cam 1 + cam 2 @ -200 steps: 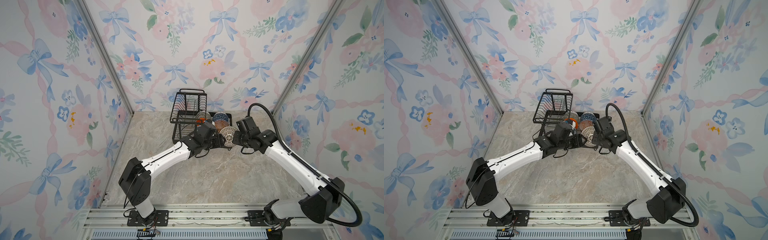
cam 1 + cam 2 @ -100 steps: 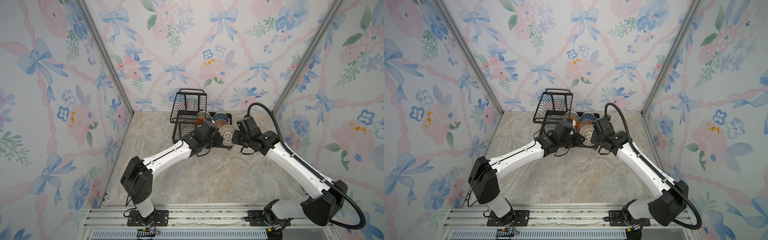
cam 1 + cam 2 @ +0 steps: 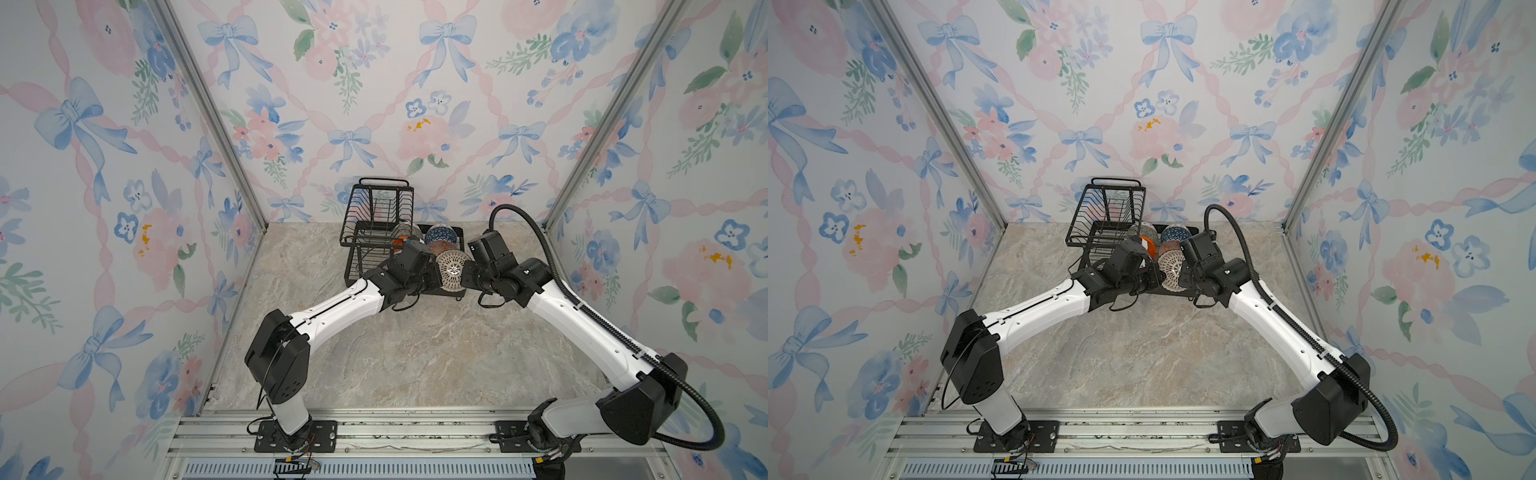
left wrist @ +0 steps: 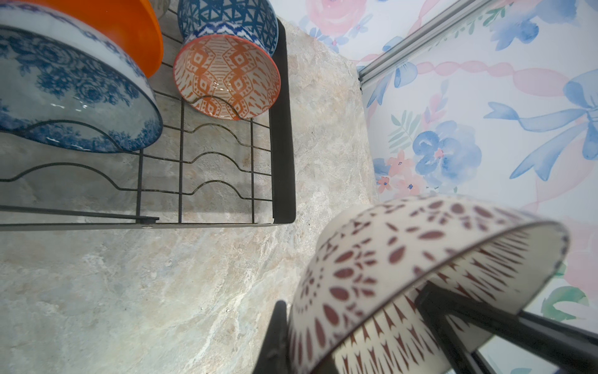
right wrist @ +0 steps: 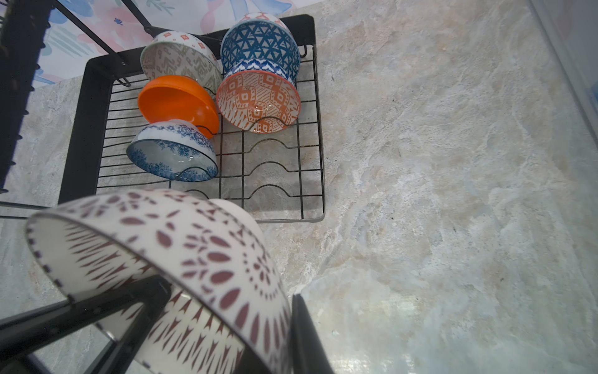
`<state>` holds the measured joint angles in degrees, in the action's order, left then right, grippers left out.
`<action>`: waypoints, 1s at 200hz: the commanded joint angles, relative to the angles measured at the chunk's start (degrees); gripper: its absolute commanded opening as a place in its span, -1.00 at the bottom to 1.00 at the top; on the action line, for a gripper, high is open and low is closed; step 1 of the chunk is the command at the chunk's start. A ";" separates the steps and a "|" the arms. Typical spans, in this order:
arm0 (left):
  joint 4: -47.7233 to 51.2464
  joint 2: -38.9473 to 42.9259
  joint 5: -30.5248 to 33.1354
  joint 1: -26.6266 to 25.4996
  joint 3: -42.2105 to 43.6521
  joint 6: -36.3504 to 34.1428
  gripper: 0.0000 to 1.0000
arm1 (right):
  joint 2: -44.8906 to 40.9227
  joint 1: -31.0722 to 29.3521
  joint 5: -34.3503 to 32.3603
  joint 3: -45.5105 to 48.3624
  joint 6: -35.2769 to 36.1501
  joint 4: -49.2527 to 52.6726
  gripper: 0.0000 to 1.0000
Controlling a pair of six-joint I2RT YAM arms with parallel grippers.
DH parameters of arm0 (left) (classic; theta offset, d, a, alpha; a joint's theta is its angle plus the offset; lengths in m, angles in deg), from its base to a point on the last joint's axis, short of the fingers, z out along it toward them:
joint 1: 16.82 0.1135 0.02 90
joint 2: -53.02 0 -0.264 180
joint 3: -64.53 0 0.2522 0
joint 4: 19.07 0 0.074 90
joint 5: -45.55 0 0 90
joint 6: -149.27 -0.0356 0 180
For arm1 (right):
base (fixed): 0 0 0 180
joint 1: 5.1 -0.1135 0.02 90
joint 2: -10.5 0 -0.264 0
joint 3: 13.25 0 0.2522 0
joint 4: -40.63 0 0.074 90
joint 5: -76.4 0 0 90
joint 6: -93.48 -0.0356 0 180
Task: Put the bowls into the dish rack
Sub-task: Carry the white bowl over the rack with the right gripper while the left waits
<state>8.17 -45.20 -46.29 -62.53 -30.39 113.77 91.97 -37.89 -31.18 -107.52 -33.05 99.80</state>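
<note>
Clamped shut with the left fingers [image 4: 276,336] on the wall of the lattice bowl [image 4: 372,259], one finger inside, one outside. Straddling the same bowl from the opposite side with the right fingers [image 5: 305,330], again one in and one out, the outer one against the glaze; cannot tell whether pressing or slack. Held tipped on edge between both sets of fingers, off the table [image 5: 453,194], close to the near edge of the rack [image 5: 74,136].

Farther ahead of the fingers, standing on edge in the lower tray's slots: floral bowl [image 5: 171,152] nearest, then orange bowl [image 5: 174,100] right behind it, then grey-patterned bowl [image 5: 181,58] farthest. Alongside that row, orange-patterned bowl [image 5: 259,100], with triangle bowl [image 5: 260,45] pressed close behind it at the tray's far corner. Beyond all of these, flowered wallpaper.
</note>
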 commanded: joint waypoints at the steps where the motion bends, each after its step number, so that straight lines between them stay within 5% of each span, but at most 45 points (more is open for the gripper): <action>1: -0.32 0.33 -2.52 -0.52 -1.28 -1.50 -1.00 | 0.77 -0.25 -0.43 -3.18 -0.20 -1.49 -0.60; 52: -0.83 3.31 3.75 0.10 0.04 -1.59 -1.00 | 1.56 0.50 1.49 -7.28 -1.98 1.48 -0.21; 139: -14.87 7.92 16.97 1.77 3.26 -2.29 -1.00 | 1.84 3.48 8.29 -22.28 -13.89 6.01 0.99; 200: -26.00 7.28 28.12 1.68 4.14 -5.39 -1.00 | 6.01 3.01 14.67 -32.73 -32.36 0.84 0.94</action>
<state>-9.25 -38.53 -25.11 -60.94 -24.62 110.84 95.82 -34.68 -20.36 -138.49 -55.08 103.15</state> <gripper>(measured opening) 0.063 0.968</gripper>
